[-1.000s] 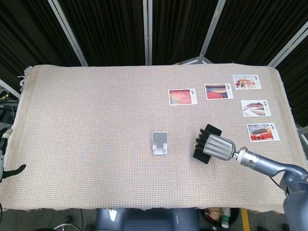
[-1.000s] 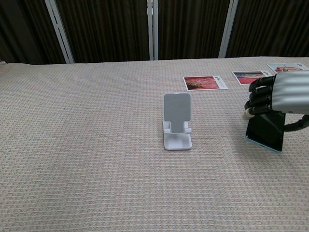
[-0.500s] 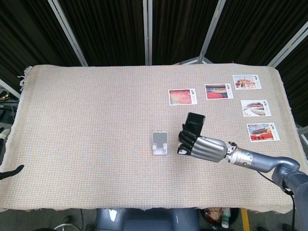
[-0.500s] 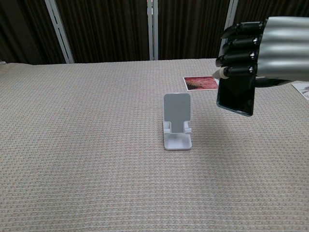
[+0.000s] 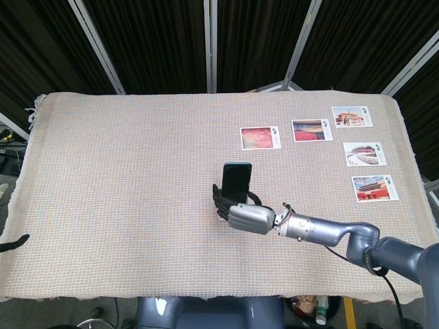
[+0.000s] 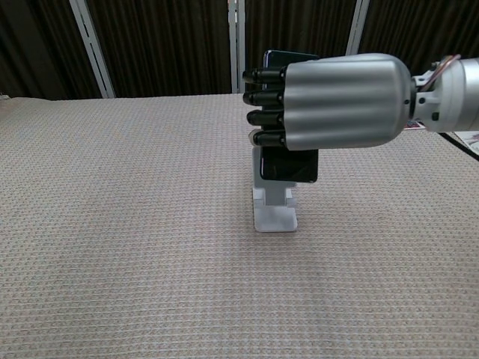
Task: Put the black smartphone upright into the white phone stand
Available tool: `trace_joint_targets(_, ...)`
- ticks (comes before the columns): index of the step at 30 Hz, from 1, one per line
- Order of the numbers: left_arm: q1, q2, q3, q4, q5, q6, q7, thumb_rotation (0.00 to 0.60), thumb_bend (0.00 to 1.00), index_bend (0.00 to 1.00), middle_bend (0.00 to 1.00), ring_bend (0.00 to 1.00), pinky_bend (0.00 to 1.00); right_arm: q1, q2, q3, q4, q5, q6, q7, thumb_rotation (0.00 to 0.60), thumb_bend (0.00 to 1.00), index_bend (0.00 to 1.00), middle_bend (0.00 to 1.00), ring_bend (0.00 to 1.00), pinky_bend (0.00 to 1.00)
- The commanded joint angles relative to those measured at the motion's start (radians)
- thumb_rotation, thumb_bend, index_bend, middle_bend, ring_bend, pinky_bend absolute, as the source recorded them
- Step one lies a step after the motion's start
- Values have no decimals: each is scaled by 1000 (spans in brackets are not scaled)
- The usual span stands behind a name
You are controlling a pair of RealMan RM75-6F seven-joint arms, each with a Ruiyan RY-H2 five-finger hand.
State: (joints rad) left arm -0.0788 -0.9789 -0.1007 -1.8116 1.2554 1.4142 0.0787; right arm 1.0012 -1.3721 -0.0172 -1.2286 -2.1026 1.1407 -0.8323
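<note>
Carrying the black smartphone (image 6: 288, 164) upright, right hand (image 6: 329, 105) clamped around it, directly over the white phone stand (image 6: 275, 215); next, lowering straight into the cradle.

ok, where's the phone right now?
Black smartphone is held upright in the right hand, just above the white phone stand at table centre, not seated yet.

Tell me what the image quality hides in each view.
Head view: even, sharp light; the right hand and phone cover the stand. Chest view: the hand looms large, with soft highlights, hiding most of the phone; only the stand base shows.
</note>
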Motion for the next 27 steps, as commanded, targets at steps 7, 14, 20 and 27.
trace_joint_targets(7,-3,3,-3,6,-15,-11,-6,600,0,0,0,0,0,-2,-90,82,-63,109,-183,-240,600,153,484,411,223,209)
trace_joint_targets(14,-4,5,-4,8,-18,-13,-10,600,0,0,0,0,0,-39,-135,87,-52,154,-231,-359,600,156,490,419,215,192)
trace_joint_targets(20,-5,4,-4,8,-20,-14,-7,600,0,0,0,0,0,-70,-164,89,-36,167,-222,-429,600,157,501,417,209,174)
trace_joint_targets(27,-4,4,-4,5,-20,-10,-3,600,0,0,0,0,0,-87,-189,87,-6,166,-203,-462,600,157,505,414,207,173)
